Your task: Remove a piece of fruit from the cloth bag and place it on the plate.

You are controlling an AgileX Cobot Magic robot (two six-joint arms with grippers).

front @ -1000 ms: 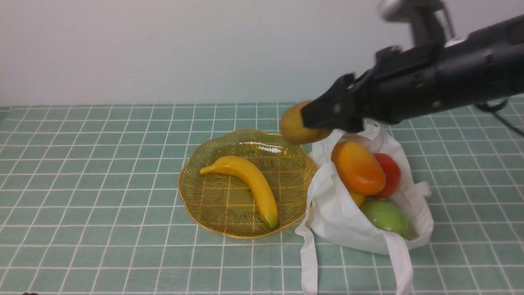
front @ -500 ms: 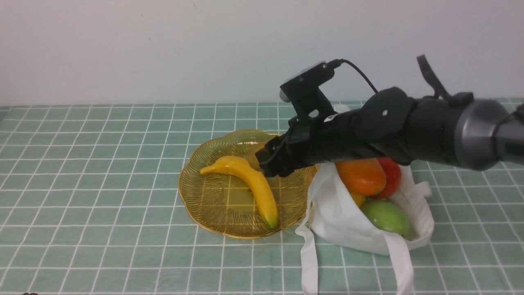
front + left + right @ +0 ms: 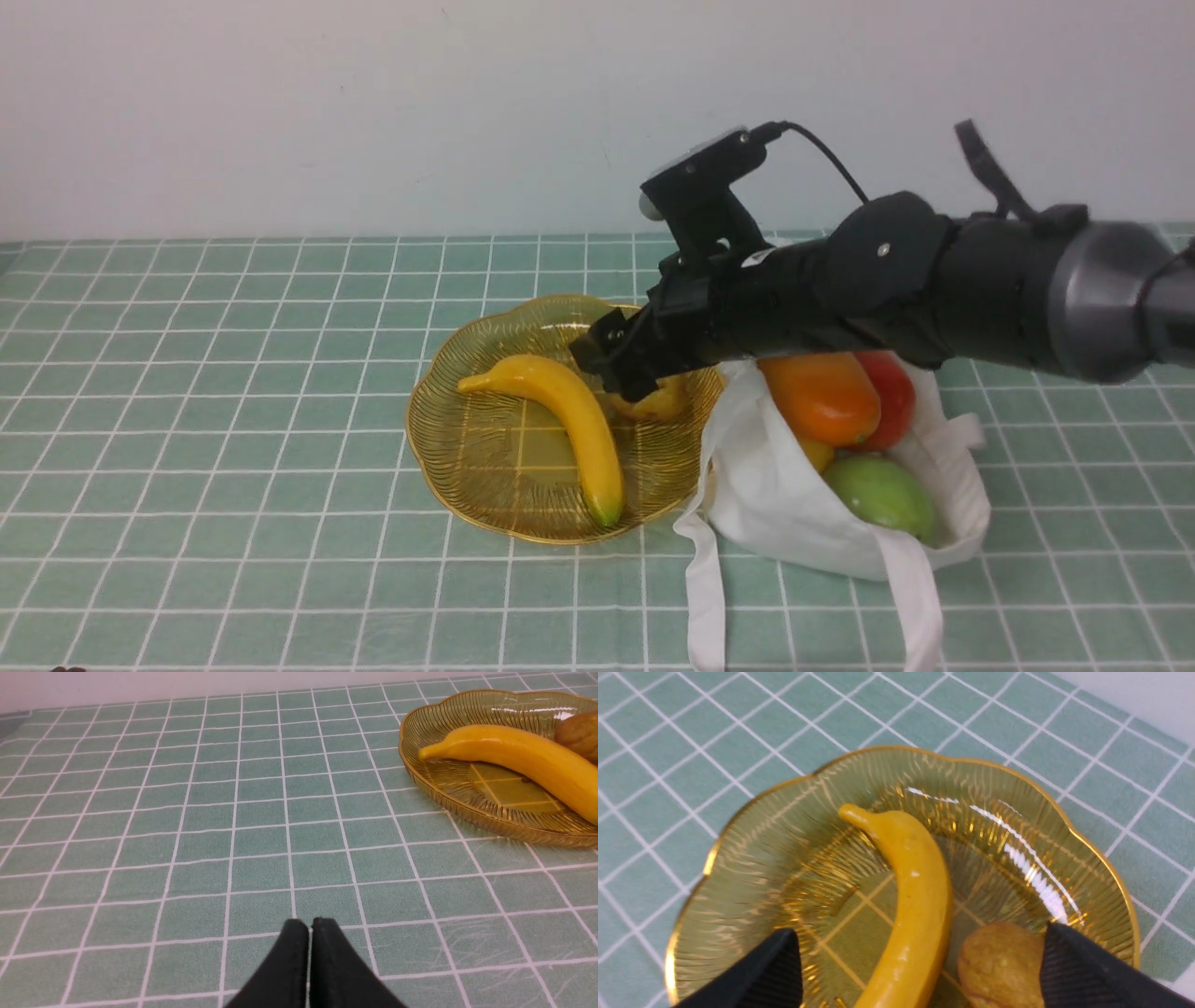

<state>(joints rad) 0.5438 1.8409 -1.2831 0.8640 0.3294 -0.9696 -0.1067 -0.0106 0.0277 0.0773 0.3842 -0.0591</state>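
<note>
My right end effector (image 3: pixel 919 945) hangs wide open over the plate (image 3: pixel 459 471). The piece of fruit (image 3: pixel 1000 965) lies on the plate, just beside the banana (image 3: pixel 571 415). My left end effector (image 3: pixel 308 927) is closed and empty, well apart from the plate.

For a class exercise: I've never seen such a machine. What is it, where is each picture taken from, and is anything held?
A robot with two arms ending in pincer grippers. The front view looks forward from between the arms; the other two come from wrist cameras. On the green checked cloth: a plate holding a banana and a small brown fruit, and a cloth bag of more fruit. The right gripper hangs open over the plate; the left gripper is shut. Nothing is held.
</note>
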